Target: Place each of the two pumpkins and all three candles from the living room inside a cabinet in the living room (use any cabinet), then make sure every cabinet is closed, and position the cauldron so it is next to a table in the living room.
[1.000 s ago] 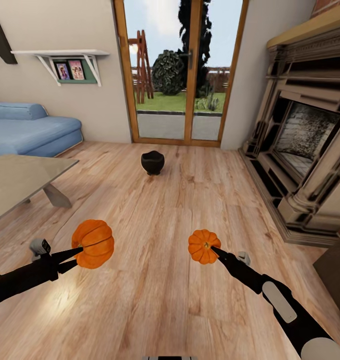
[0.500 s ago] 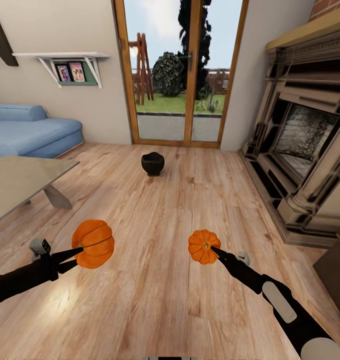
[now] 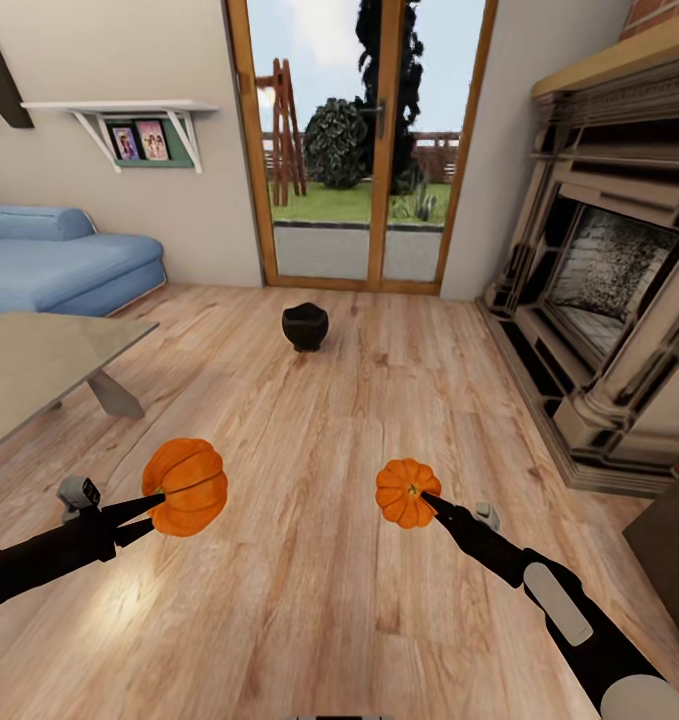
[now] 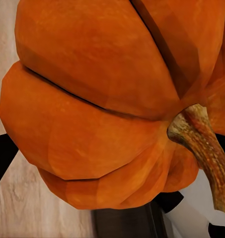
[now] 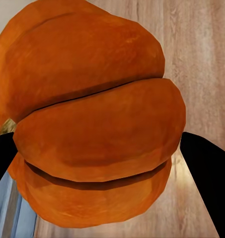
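My left gripper (image 3: 159,505) is shut on the larger orange pumpkin (image 3: 185,487), held above the wood floor; up close its ribs and brown stem (image 4: 199,144) show. A smaller pumpkin (image 3: 408,492) sits in my right gripper (image 3: 426,500), which is shut on it; the same pumpkin (image 5: 95,129) appears between dark fingers (image 5: 206,183). The black cauldron (image 3: 305,326) stands on the floor straight ahead, before the glass doors. The grey-topped table (image 3: 39,365) is at the left, well apart from the cauldron. No candles are in view.
A blue sofa (image 3: 59,260) lies beyond the table at the far left. A large fireplace (image 3: 609,280) lines the right wall. Glass doors (image 3: 364,150) stand ahead. Open wood floor spreads between the table and fireplace.
The view has shifted very slightly. Both grippers still hold their pumpkins in the same places.
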### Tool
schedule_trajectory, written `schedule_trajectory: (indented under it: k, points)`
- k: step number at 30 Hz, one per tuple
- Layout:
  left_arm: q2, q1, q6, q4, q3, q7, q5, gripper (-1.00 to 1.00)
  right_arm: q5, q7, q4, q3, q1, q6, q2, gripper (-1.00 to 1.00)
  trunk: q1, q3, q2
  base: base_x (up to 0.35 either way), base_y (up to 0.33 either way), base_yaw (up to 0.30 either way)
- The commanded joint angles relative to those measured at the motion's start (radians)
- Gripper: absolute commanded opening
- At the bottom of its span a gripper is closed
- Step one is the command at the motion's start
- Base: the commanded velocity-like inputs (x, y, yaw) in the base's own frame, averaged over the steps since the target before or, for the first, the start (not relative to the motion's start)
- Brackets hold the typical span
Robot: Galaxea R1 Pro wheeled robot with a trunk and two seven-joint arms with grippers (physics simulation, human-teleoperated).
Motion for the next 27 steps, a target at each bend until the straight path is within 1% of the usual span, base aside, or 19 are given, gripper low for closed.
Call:
schedule_trajectory:
  k: [1, 11, 17, 27]
  points:
    - [0.0, 0.0, 0.004, 0.0, 0.001, -0.002, -0.002, -1.0, -0.009, 0.0, 0.0, 0.002, -0.001, 0.005, -0.001, -1.0, -0.004, 0.001, 0.007, 0.0, 0.0, 0.0]
    - [0.0, 0.0, 0.004, 0.0, -0.002, -0.002, -0.002, -1.0, -0.009, 0.0, 0.0, 0.002, 0.0, 0.004, -0.001, -1.0, -0.042, 0.016, 0.077, 0.0, 0.0, 0.0]
    - [-0.001, 0.0, 0.004, 0.0, -0.002, -0.002, -0.002, -1.0, -0.009, 0.002, -0.001, 0.0, 0.0, 0.003, -0.006, -1.0, -0.065, 0.025, 0.119, 0.0, 0.0, 0.013]
    - [-0.001, 0.0, 0.004, 0.0, -0.004, -0.002, -0.002, -1.0, -0.009, 0.01, -0.001, -0.001, 0.0, 0.002, -0.003, -1.0, -0.104, 0.054, 0.189, 0.0, 0.0, 0.006]
